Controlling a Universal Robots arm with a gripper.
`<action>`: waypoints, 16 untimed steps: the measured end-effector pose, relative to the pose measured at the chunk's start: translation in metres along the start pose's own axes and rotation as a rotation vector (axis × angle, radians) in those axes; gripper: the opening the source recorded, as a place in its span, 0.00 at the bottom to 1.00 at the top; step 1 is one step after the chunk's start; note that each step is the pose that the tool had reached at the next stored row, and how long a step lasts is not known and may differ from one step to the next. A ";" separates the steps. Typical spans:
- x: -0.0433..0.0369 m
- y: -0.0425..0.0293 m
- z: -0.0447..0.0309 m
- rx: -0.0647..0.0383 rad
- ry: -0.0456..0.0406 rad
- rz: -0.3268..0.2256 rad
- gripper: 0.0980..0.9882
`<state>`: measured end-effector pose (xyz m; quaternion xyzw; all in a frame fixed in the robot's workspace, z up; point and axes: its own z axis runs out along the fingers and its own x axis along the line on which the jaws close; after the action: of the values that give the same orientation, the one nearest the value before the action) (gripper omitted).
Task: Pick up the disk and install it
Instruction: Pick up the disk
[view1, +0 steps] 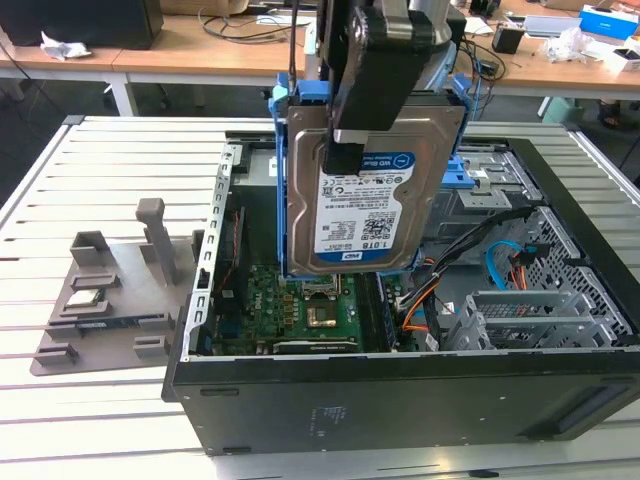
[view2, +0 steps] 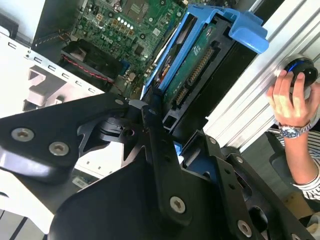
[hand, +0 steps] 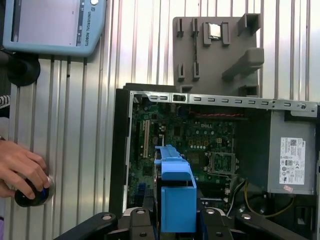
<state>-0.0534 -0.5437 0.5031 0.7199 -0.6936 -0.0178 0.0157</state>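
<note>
The gripper (view1: 347, 150) is clenched on the disk (view1: 365, 205), its black fingers (view2: 156, 112) pinching the top end on both faces. The disk hangs upright, its labelled face turned to the exterior view, with the blue carrier frame (view1: 290, 150) along its sides. It is in the air over the open case (view1: 400, 395), which lies on its side on the slatted surface (view1: 100, 160). In the first wrist view the disk (hand: 175, 195) shows edge-on above the motherboard (hand: 195, 140). In the second wrist view its connector end (view2: 195, 70) points up toward the gripper. The grey power-supply box (hand: 292, 152) sits in one corner of the case, apart from the disk. At the exterior view's left, just beside the case, a grey fixture (view1: 110, 290) lies on the surface. A person's hand (hand: 20, 165) rests on a black knob (hand: 32, 196) on the surface, well apart from the case, near a pendant (hand: 50, 25).
</note>
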 end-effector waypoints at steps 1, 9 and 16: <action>0.0001 -0.0016 0.0000 0.000 -0.0001 0.000 0.30; 0.0007 -0.0176 -0.0008 0.000 -0.0001 0.000 0.30; 0.0013 -0.0341 -0.0016 0.000 -0.0001 0.000 0.30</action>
<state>-0.0192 -0.5437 0.5030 0.7199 -0.6937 -0.0178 0.0157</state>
